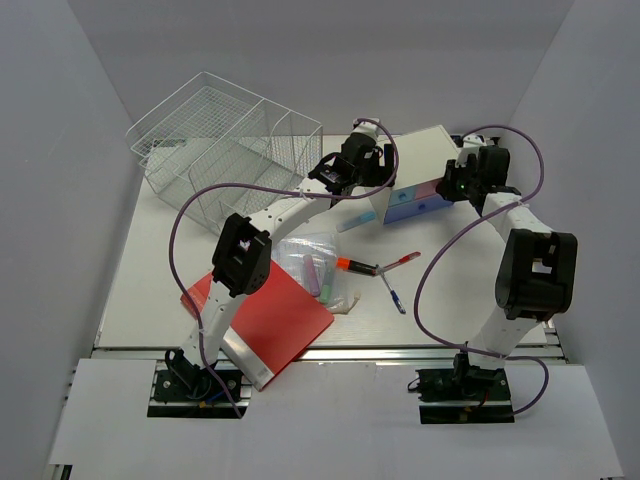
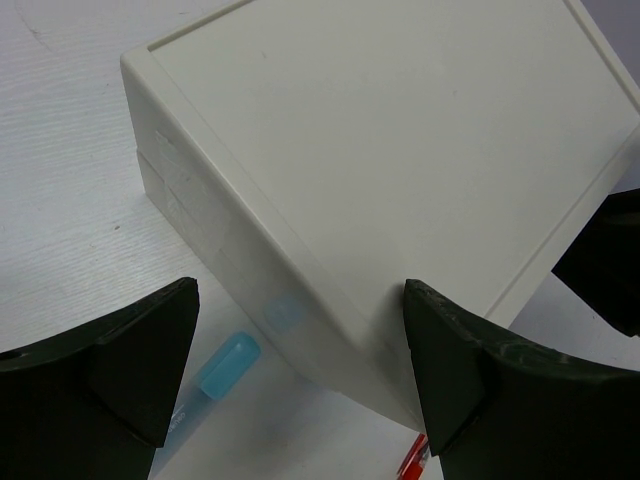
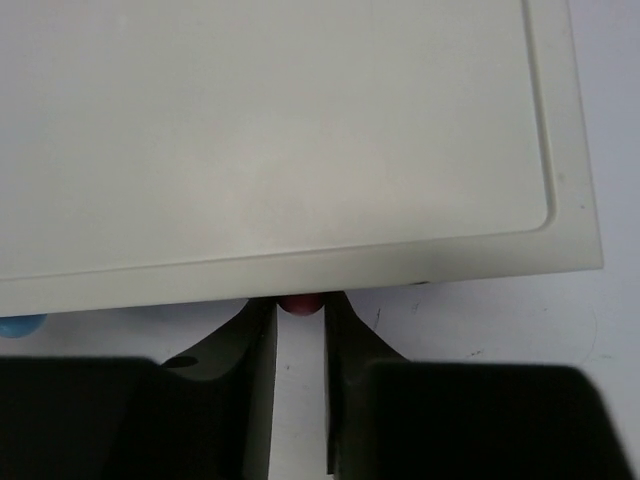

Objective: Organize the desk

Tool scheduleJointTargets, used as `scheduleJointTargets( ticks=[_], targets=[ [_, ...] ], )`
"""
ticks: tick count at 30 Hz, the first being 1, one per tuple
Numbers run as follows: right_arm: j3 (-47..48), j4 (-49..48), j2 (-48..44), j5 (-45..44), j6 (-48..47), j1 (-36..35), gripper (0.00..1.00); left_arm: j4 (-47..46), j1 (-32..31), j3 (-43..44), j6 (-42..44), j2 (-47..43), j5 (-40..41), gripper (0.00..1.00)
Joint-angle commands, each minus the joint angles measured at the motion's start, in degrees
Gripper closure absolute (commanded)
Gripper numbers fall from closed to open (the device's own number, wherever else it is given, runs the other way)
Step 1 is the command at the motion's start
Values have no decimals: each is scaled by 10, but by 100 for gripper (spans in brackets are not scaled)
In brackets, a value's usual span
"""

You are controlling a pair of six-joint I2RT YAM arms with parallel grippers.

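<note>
Most items are lying loose on the surface [image 1: 150, 290] before the arms: pens [image 1: 375, 268], bag [image 1: 310, 255], folder [image 1: 270, 315].
Right tool [image 3: 300, 330] is pinching the red knob [image 3: 300, 304] of the drawer box [image 1: 415, 165]; left tool [image 2: 300, 400] is hanging released beside it.

Probably a robotics lab test cell: plain white panels [image 1: 60, 150] wall in a white table [image 1: 140, 265] with two cabled robot arms [image 1: 245, 255] bolted on.

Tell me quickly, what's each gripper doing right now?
Left gripper: open, empty, at a corner of the white drawer box.
Right gripper: closed on the box's small pink knob.
</note>
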State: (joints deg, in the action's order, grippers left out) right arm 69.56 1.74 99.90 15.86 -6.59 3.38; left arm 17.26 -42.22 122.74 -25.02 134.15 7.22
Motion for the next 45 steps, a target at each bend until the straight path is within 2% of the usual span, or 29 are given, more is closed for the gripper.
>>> scheduleJointTargets(
  ticks=[1,6,12,21,29,30,31,33,34,38,39,42,44,45],
  targets=[
    [23,-57,-1,16,-4,2,87,102,-3,-14,37,31,-7,9],
    [-6,-53,-24,6,1,5,100,103,-2,-13,35,31,0,9],
    [-82,27,-87,-3,-11,24,100,116,-2,-1,16,38,32,9],
    [-177,112,-205,-57,17,50,100,118,-3,11,-3,50,25,9],
    [-183,140,-233,-80,37,51,99,109,-3,-10,1,28,24,9],
    [-182,143,-234,-83,44,51,92,108,-3,-11,1,26,24,8],
    [-181,144,-240,-86,47,50,68,109,-3,-7,4,24,21,8],
    [-175,152,-248,-77,51,51,61,108,-3,-2,7,18,19,6],
    [-170,157,-260,-68,59,51,47,107,-3,0,13,15,19,4],
    [-159,187,-302,-46,80,50,25,119,-3,31,29,-4,22,2],
    [-158,204,-325,-37,81,49,15,120,-3,40,32,-17,23,2],
    [-159,234,-360,-5,90,41,11,121,-2,40,37,-55,24,2],
    [-146,262,-385,-19,102,9,11,137,-3,40,40,-76,31,2],
    [-140,307,-397,-27,98,-10,11,159,-3,37,40,-99,34,2]
  ],
)
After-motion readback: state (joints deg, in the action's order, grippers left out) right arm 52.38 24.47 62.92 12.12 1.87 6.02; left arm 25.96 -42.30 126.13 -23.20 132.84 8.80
